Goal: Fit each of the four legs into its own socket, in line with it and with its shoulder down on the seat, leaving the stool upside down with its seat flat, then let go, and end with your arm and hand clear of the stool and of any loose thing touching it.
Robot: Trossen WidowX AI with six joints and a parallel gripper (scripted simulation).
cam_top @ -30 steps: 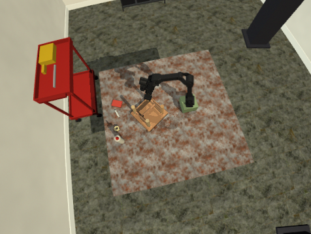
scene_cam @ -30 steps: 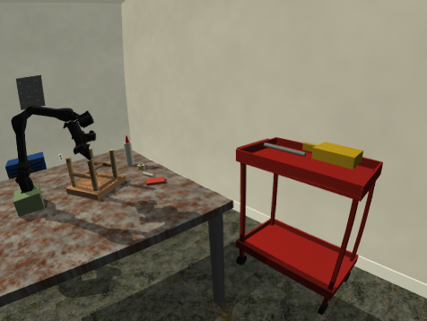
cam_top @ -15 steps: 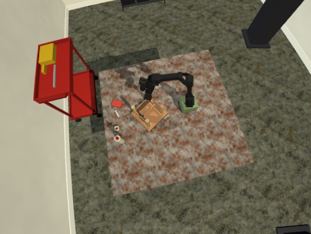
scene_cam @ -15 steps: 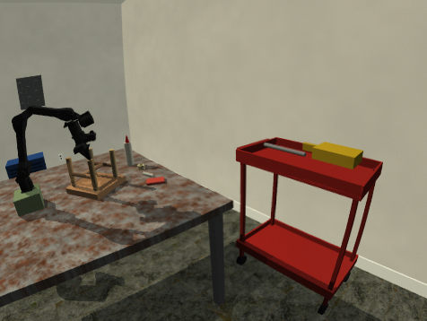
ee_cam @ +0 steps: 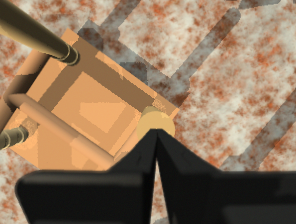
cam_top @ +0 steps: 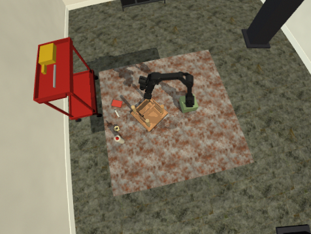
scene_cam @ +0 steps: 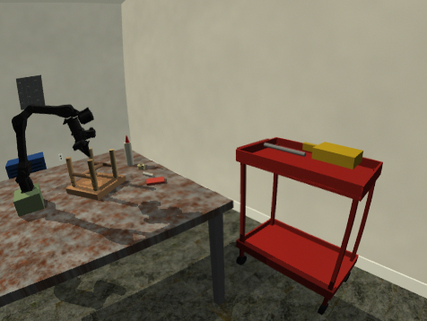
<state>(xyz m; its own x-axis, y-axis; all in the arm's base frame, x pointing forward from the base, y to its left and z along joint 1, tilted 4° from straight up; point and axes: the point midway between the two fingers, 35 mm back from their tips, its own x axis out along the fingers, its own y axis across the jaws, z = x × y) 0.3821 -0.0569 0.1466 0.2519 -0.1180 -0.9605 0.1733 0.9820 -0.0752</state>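
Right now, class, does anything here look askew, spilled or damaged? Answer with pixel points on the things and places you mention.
Nothing plainly stands out: the stool [cam_top: 153, 118] [scene_cam: 100, 190] [ee_cam: 95, 85] is upside down, as intended, its legs upright, and the bottle [cam_top: 119, 140] [scene_cam: 129, 153] stands upright.

The stool's seat [cam_top: 156, 121] [scene_cam: 100, 190] [ee_cam: 97, 97] looks like smooth, matt wood. The jaws look like matt black plastic. The counter [cam_top: 183, 144] [scene_cam: 135, 215] [ee_cam: 240, 65] looks like mottled stone. The red cart [cam_top: 70, 65] [scene_cam: 354, 186] is perhaps painted metal, rather matt; I cannot tell surely.
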